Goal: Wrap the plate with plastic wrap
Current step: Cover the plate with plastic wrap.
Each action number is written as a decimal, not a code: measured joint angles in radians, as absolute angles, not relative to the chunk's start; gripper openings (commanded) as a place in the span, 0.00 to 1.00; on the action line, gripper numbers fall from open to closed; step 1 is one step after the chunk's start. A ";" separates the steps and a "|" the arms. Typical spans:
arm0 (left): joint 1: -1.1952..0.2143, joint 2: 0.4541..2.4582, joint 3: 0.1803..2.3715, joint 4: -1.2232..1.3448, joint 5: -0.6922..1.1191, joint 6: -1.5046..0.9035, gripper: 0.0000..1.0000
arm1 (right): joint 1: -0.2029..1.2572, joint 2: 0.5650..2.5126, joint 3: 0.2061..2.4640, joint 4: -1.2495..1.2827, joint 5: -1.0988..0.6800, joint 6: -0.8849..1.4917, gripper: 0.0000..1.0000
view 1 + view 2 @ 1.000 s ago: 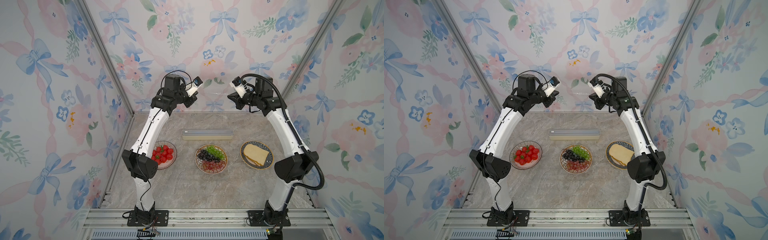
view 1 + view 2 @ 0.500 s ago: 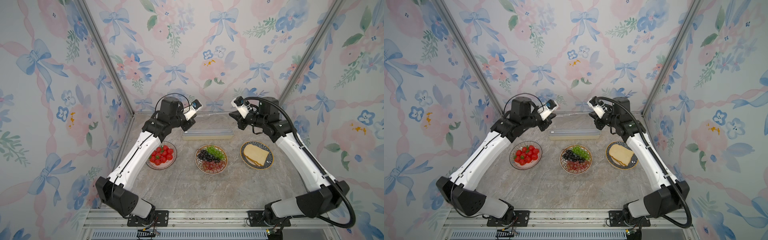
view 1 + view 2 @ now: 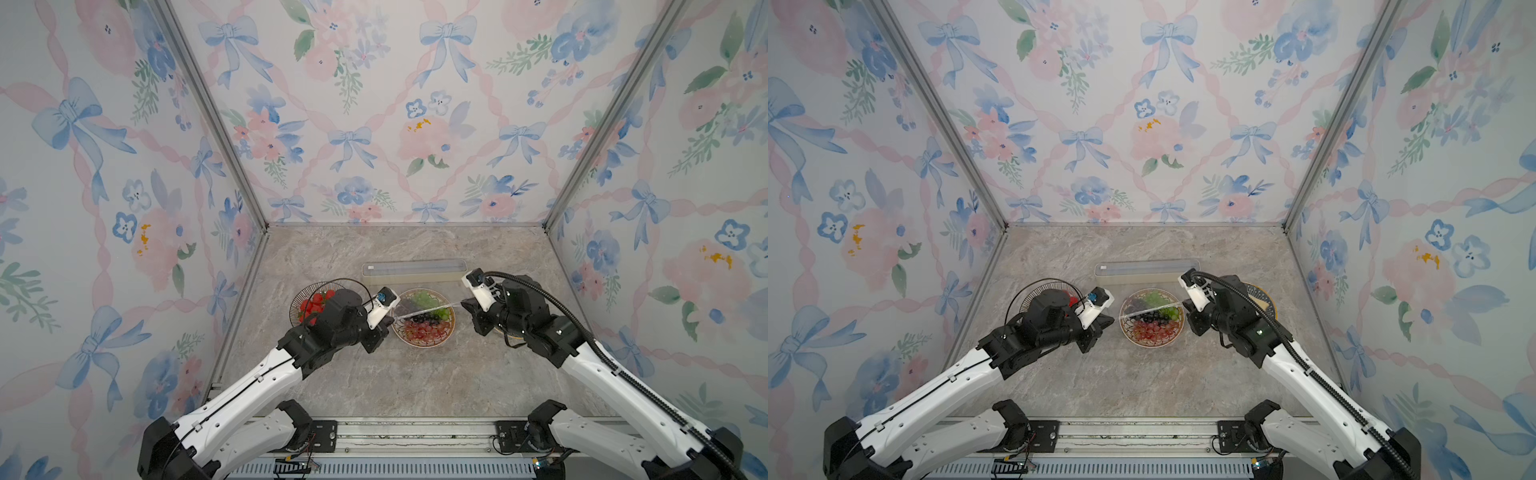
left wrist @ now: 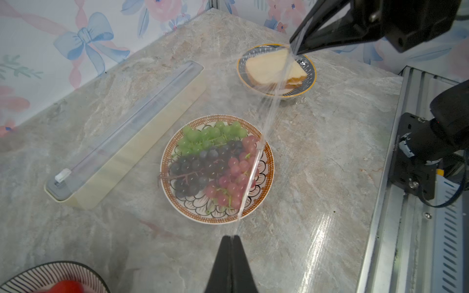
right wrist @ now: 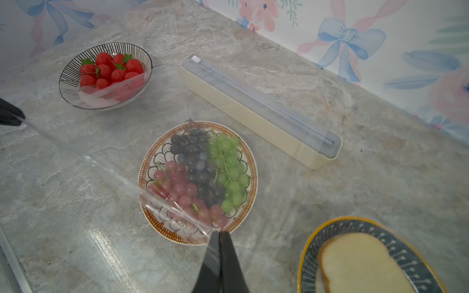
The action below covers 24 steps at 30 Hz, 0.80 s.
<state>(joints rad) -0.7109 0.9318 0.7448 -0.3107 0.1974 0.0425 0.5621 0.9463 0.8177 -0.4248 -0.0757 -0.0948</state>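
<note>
The table point(image 3: 415, 382) carries everything. The box point(image 3: 413, 271) lies at its far side with the lid down. Just nearer than the box, in the middle, is the plate point(image 4: 163, 165) with grapes point(image 4: 210, 162). The bowl point(image 5: 67, 97) stands to the left of it and the bread plate point(image 5: 337, 223) to the right.

The wrap point(image 4: 269, 119) hangs between my two grippers. Its held edge shows as one bright line running left to right across the grapes. I judge it is above them, but I cannot tell if it touches a berry. The rest of the sheet is too clear for me to follow; only a haze over the far grapes and toward the box hints at it.

My left gripper point(image 4: 231, 239) is closed completely and pinches one corner of the wrap. My right gripper point(image 5: 219, 234) is closed in the same way on the other corner.

The step in hand, I think, is laying the sheet on the plate. To do it well I should lower both corners at equal speed, so the line is level and tight. Slack on one side may let the film fold and stick to itself.

Before going down I should check that the sheet reaches past the rim on every side. I should not drag it over the grapes, because they may roll. I should also stay clear of the bowl and the bread plate. I should open my fingers only when the film rests on the rim.
</note>
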 measured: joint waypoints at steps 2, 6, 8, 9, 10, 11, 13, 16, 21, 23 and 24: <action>-0.720 0.902 0.714 -0.301 0.198 -0.007 0.00 | 0.585 0.900 0.766 -0.447 -0.037 -0.035 0.00; -0.743 0.902 0.676 -0.275 0.205 -0.073 0.00 | 0.614 0.847 0.691 -0.482 0.033 0.080 0.00; -0.759 0.922 0.659 -0.269 0.207 -0.102 0.00 | 0.632 0.832 0.655 -0.497 0.060 0.144 0.00; -0.762 0.931 0.652 -0.262 0.209 -0.113 0.00 | 0.638 0.827 0.642 -0.503 0.067 0.170 0.00; -0.768 0.941 0.642 -0.256 0.209 -0.126 0.00 | 0.646 0.822 0.627 -0.510 0.075 0.200 0.00; -0.772 0.947 0.629 -0.252 0.209 -0.141 0.00 | 0.657 0.819 0.612 -0.515 0.082 0.229 0.00; -0.778 0.952 0.601 -0.244 0.214 -0.168 0.00 | 0.679 0.819 0.588 -0.516 0.091 0.276 0.00; -0.787 0.952 0.552 -0.224 0.217 -0.207 0.00 | 0.725 0.828 0.545 -0.507 0.100 0.343 0.00; -0.812 0.976 0.498 -0.187 0.221 -0.255 0.00 | 0.789 0.907 0.481 -0.439 0.110 0.433 0.00; -0.815 1.008 0.487 -0.155 0.224 -0.273 0.00 | 0.808 0.957 0.470 -0.404 0.116 0.459 0.00; -0.817 1.024 0.483 -0.144 0.224 -0.278 0.00 | 0.816 0.983 0.468 -0.388 0.118 0.469 0.00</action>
